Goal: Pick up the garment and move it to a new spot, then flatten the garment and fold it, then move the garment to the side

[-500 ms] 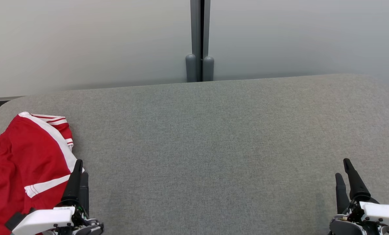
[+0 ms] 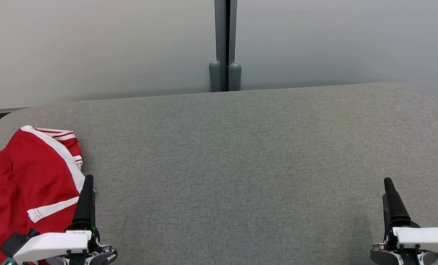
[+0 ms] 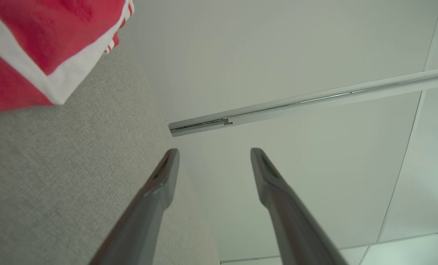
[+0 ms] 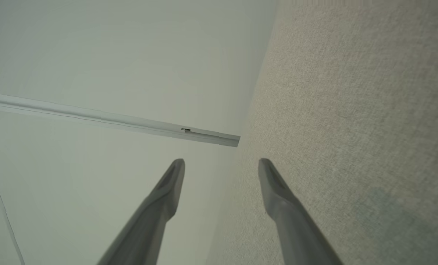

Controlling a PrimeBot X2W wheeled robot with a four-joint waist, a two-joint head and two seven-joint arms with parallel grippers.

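Rolling both wrists slightly, I keep my left and right jaws released and empty, the red-and-white shorts [image 2: 24, 176] unmoved at the worktop's [image 2: 241, 165] left, seemingly already set aside

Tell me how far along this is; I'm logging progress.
Seemingly done: the garment lies, apparently folded, at the table's left side. In hand: nothing; left fingers and right fingers stand open, empty. Left: probably nothing, though part of the garment runs out of frame.

No legible text, small marking [image 2: 75, 232] on white housing of the left hand [image 2: 89, 182], too tiny to read
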